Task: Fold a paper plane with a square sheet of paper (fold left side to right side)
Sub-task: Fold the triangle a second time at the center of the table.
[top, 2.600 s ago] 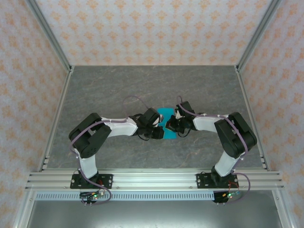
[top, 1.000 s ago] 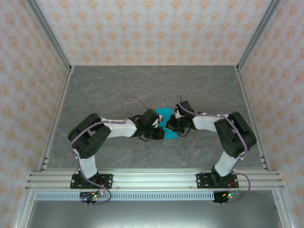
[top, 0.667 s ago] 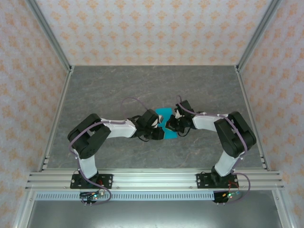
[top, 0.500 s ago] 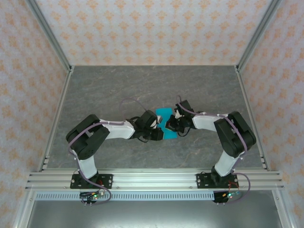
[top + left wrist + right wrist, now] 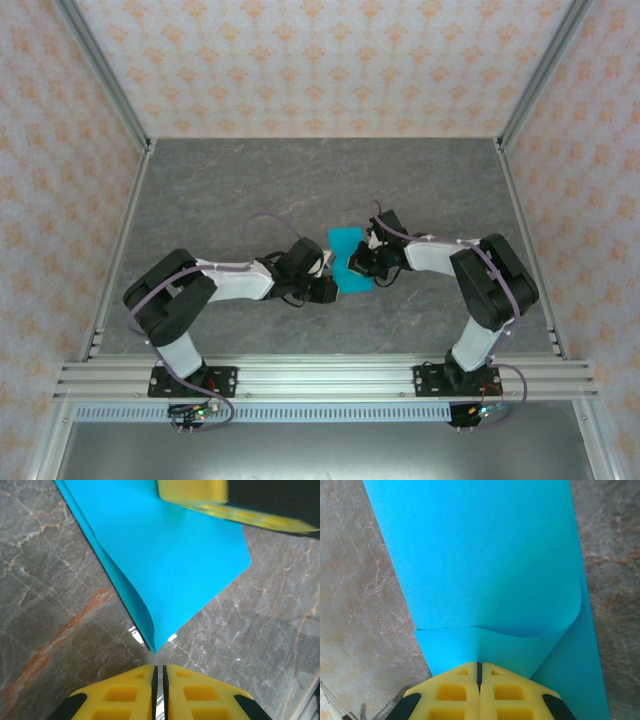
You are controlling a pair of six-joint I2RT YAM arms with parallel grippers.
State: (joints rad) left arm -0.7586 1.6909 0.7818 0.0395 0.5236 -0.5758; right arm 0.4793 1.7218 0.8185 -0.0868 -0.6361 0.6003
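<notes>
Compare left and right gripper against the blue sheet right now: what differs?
Position: the left gripper is off the square sheet of paper, tips just short of its near corner, above bare table; the right gripper is over the sheet, apparently pressing it down.
Ahead: the left gripper faces the doubled corner; the right gripper faces a top layer that bulges up, uncreased.
Jaws: the left is slightly open, the right shut, with nothing visibly pinched.

We get bright, even light and sharp frames; soft shadow under the square sheet of paper [image 5: 165,565], two small glare spots on the table [image 5: 55,580] beside its tip.
</notes>
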